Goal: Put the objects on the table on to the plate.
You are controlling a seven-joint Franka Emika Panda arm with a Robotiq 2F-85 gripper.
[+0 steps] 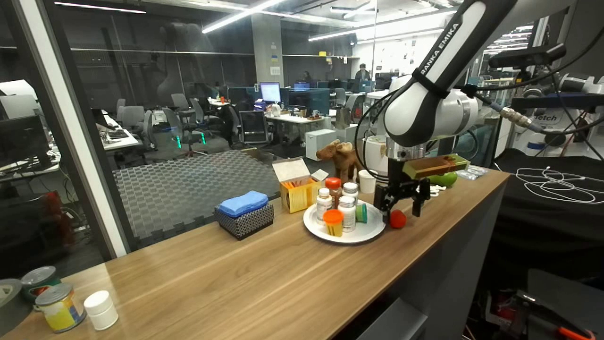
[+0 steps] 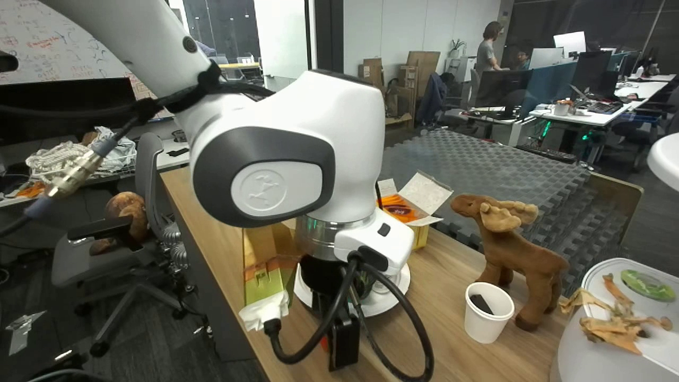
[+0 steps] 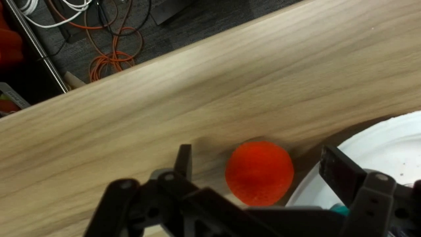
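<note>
A small round red piece (image 3: 260, 173) rests on the wooden table (image 3: 197, 98), close beside the rim of the white plate (image 3: 391, 131). My gripper (image 3: 255, 149) is open around it, one finger on either side and a gap to each; one finger reaches over the plate's rim. In an exterior view the gripper (image 1: 401, 217) points down at the red piece (image 1: 398, 219). On the plate (image 1: 351, 238) stand several bottles with white caps (image 1: 347, 215), a red-capped bottle (image 1: 333, 189), an orange cup (image 1: 333, 224) and a green cup (image 1: 362, 213) lying tipped.
Behind the plate are an opened yellow box (image 1: 298, 196), a toy moose (image 1: 345, 158) and a white paper cup (image 2: 487, 318). A black basket with blue cloth (image 1: 244, 204) stands farther along. A white bottle (image 1: 101, 310) and cans (image 1: 60, 309) occupy the far end.
</note>
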